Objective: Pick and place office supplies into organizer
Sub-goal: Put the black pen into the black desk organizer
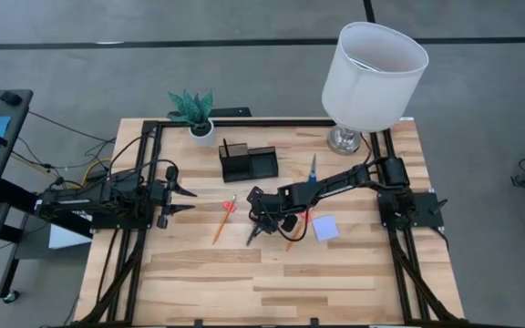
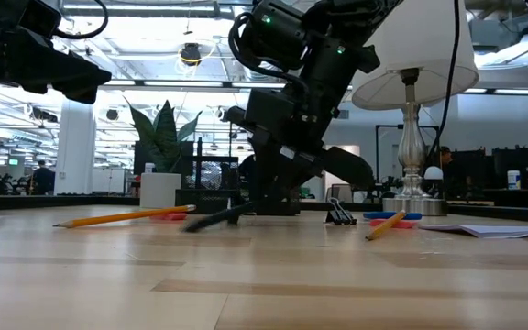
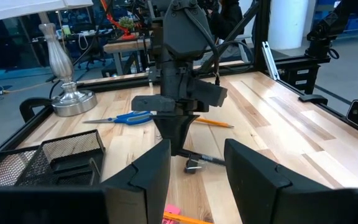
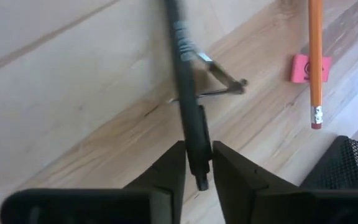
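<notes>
Right wrist view: right gripper (image 4: pixel 197 163) clamps black pen (image 4: pixel 185 81); organizer (image 1: pixel 248 162) is partly in view.

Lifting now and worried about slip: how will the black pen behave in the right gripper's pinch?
The black pen is pinched near one end by the right gripper, so its long free length will likely droop or pivot. It looks rigid, slim and smooth, so it may slide. If dropped, it would probably roll.

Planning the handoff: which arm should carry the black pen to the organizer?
Right: its gripper is already shut on the black pen; the left gripper hangs open, apart from it.
</notes>
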